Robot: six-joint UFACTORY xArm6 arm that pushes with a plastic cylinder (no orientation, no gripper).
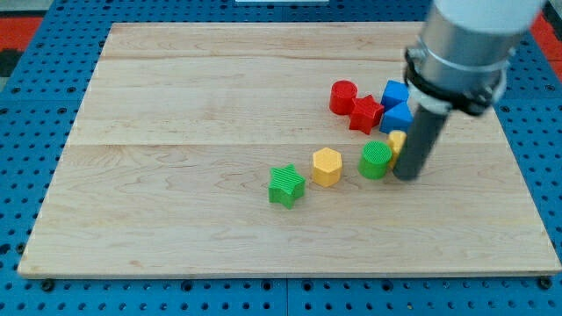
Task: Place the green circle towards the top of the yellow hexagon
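Our tip [407, 176] sat just right of the green circle [375, 160], with the yellow hexagon [327, 166] to the circle's left on the bench [176, 219]; no jaws fitted.

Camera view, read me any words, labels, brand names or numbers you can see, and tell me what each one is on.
None. No text, number or sign can be read anywhere: not on the wooden board, the blue pegboard under it, the arm, or blocks such as the green circle and yellow hexagon.

The arm [470, 39] is a fat grey tube with a black ring. A straight dark rod [418, 140] hangs below.
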